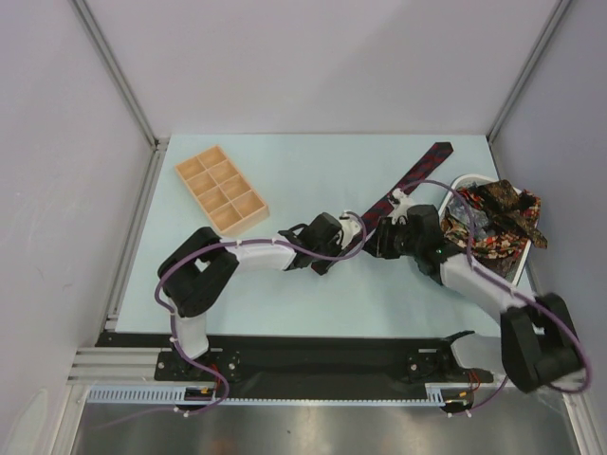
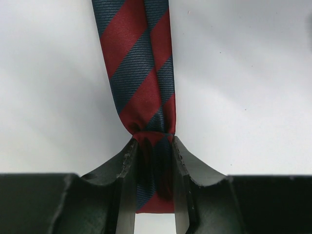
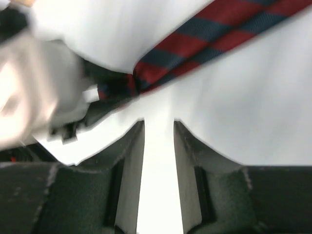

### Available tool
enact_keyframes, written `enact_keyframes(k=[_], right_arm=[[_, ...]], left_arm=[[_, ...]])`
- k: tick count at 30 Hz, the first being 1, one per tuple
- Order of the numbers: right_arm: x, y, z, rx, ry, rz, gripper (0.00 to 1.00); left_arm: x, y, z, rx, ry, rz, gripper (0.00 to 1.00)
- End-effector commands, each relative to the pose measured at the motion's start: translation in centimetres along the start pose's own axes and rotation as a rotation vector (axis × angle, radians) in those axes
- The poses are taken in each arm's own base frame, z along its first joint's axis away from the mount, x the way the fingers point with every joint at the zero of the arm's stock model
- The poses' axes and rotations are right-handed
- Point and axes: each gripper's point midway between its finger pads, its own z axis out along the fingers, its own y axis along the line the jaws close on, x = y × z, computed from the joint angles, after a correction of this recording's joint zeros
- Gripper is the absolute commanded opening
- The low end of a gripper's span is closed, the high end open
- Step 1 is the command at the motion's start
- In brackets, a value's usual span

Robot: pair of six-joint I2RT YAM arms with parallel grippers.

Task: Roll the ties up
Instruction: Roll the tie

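A dark navy tie with red diagonal stripes (image 1: 417,171) lies slantwise on the pale table, its wide end toward the back right. My left gripper (image 1: 358,232) is shut on its narrow end; in the left wrist view the fabric (image 2: 136,73) bunches between the fingers of that gripper (image 2: 152,139) and runs straight away from it. My right gripper (image 1: 384,242) hovers close beside the left one. In the right wrist view the right gripper (image 3: 159,124) is open with only bare table in its gap, and the striped tie (image 3: 204,34) crosses above it, apart from the fingertips.
A white basket (image 1: 469,182) at the right edge holds a heap of patterned cloth (image 1: 498,223). A wooden compartment tray (image 1: 221,190) sits at the back left. Purple cables loop over both arms.
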Motion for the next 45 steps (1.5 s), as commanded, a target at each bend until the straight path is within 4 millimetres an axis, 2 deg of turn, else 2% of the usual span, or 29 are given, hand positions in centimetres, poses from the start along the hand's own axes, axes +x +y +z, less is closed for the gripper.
enact_keyframes(k=[1, 3, 4, 5, 6, 8, 9, 11, 13, 14, 16, 17, 20, 21, 23, 24, 26, 27, 29, 30, 31, 33, 34, 36, 38, 39, 41, 42, 45], right_arm=[[-2.7, 0.4, -4.0, 0.157, -0.233, -0.078, 0.36], [-0.2, 0.2, -5.6, 0.296, -0.238, -0.16, 0.37], [-0.8, 1.6, -7.4, 0.286, -0.311, -0.187, 0.37], [-0.5, 2.0, -8.0, 0.293, -0.327, -0.203, 0.37], [1.1, 3.1, -8.2, 0.274, -0.316, -0.249, 0.37], [1.5, 4.3, -9.4, 0.258, -0.358, -0.271, 0.36], [1.9, 4.1, -9.8, 0.295, -0.377, -0.295, 0.36], [3.9, 5.9, -9.7, 0.244, -0.356, -0.382, 0.35], [4.3, 6.5, -10.0, 0.258, -0.386, -0.434, 0.35], [5.6, 8.3, -10.0, 0.202, -0.374, -0.486, 0.36], [6.1, 8.9, -10.0, 0.223, -0.397, -0.549, 0.36], [7.1, 10.2, -10.0, 0.18, -0.401, -0.59, 0.36], [8.3, 11.2, -9.6, 0.197, -0.407, -0.727, 0.38], [9.2, 12.6, -9.2, 0.16, -0.397, -0.772, 0.38], [10.1, 13.5, -8.6, 0.156, -0.368, -0.868, 0.41], [10.1, 14.7, -8.6, 0.147, -0.367, -0.886, 0.41], [11.5, 14.9, -7.0, 0.195, -0.305, -0.995, 0.4], [11.3, 16.0, -6.5, 0.204, -0.301, -1.009, 0.4], [12.9, 15.2, -4.4, 0.297, -0.236, -1.108, 0.39], [12.5, 15.2, -4.0, 0.356, -0.249, -1.125, 0.39], [13.1, 15.4, -2.3, 0.413, -0.22, -1.169, 0.39], [13.2, 15.3, -1.2, 0.492, -0.185, -1.225, 0.38], [12.6, 16.7, -0.2, 0.512, -0.192, -1.207, 0.39], [13.9, 15.3, 1.7, 0.587, -0.111, -1.277, 0.39], [13.0, 15.8, 3.0, 0.632, -0.087, -1.264, 0.41], [13.8, 15.1, 4.2, 0.646, -0.036, -1.284, 0.41], [12.9, 15.2, 5.4, 0.688, -0.007, -1.268, 0.45], [13.2, 14.4, 6.3, 0.716, 0.024, -1.281, 0.46], [12.4, 13.4, 7.6, 0.783, 0.073, -1.289, 0.48]], left_arm=[[5.6, -0.3, 0.7, 0.006, 0.198, -0.025, 0.3], [5.9, -0.4, 0.9, 0.011, 0.211, -0.034, 0.29], [6.0, -0.4, 1.0, 0.014, 0.217, -0.033, 0.29], [5.8, -0.5, 1.1, 0.017, 0.217, -0.035, 0.29], [5.9, -0.5, 1.1, 0.016, 0.221, -0.038, 0.29], [5.7, -0.5, 1.0, 0.017, 0.215, -0.041, 0.29], [5.8, -0.5, 1.0, 0.018, 0.217, -0.04, 0.29], [5.8, -0.5, 1.0, 0.018, 0.218, -0.038, 0.29], [5.9, -0.5, 1.0, 0.018, 0.223, -0.04, 0.29], [6.1, -0.5, 1.1, 0.017, 0.23, -0.039, 0.29], [5.9, -0.5, 1.0, 0.018, 0.226, -0.038, 0.29], [5.9, -0.5, 1.0, 0.017, 0.224, -0.039, 0.29], [5.7, -1.3, 1.0, 0.061, 0.22, -0.043, 0.29], [5.6, -1.3, 1.0, 0.062, 0.219, -0.045, 0.29], [6.0, -1.3, 1.1, 0.062, 0.232, -0.045, 0.29], [6.0, -1.3, 1.1, 0.062, 0.235, -0.045, 0.29], [6.2, -1.3, 1.1, 0.063, 0.248, -0.045, 0.29], [6.3, -1.3, 1.2, 0.058, 0.255, -0.044, 0.29], [6.4, -1.3, 1.2, 0.06, 0.266, -0.043, 0.29], [6.5, -1.4, 1.3, 0.065, 0.272, -0.045, 0.29], [6.8, -1.5, 1.1, 0.068, 0.287, -0.046, 0.29], [6.9, -1.5, 1.1, 0.062, 0.296, -0.071, 0.29], [7.3, -1.5, 1.1, 0.059, 0.313, -0.071, 0.29], [7.3, -1.5, 1.2, 0.062, 0.319, -0.074, 0.29], [7.4, -1.7, 1.1, 0.069, 0.328, -0.074, 0.29], [7.4, -1.7, 1.1, 0.071, 0.33, -0.075, 0.29], [7.4, -1.9, 1.1, 0.08, 0.333, -0.076, 0.29], [7.5, -1.9, 1.0, 0.083, 0.339, -0.077, 0.29], [7.5, -2.0, 1.0, 0.088, 0.343, -0.078, 0.29]])
